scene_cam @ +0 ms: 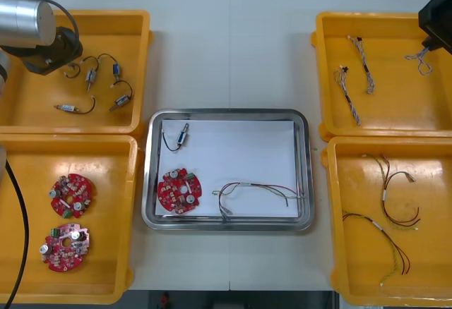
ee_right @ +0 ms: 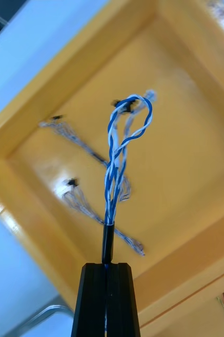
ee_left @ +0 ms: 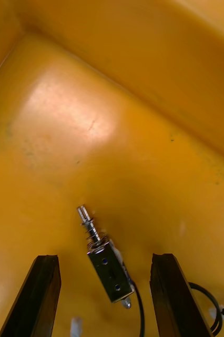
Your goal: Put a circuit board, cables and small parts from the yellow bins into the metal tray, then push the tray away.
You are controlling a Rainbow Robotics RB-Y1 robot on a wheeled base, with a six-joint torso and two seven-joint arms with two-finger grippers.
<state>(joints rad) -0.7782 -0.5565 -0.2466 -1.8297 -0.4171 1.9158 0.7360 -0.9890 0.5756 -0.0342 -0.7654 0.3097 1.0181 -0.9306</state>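
Note:
My right gripper (ee_right: 107, 266) is shut on a twisted blue and white cable (ee_right: 120, 152) and holds it above the far right yellow bin (ee_right: 196, 174); in the front view this cable (scene_cam: 419, 61) hangs by the right arm at the bin's right side. My left gripper (ee_left: 105, 257) is open low in the far left yellow bin (ee_left: 64, 131), a small metal part (ee_left: 108, 266) lying between its fingers. The metal tray (scene_cam: 150, 217), white inside, holds a red circuit board (scene_cam: 179, 190), a small metal part on a black cable (scene_cam: 180, 137) and a red and yellow cable (scene_cam: 261, 192).
The far left bin (scene_cam: 28, 104) holds several small metal parts with black cables (scene_cam: 116, 101). Two circuit boards (scene_cam: 70, 195) lie in the near left bin. Two more blue and white cables (scene_cam: 351, 90) lie in the far right bin, red and yellow cables (scene_cam: 395, 207) in the near right one.

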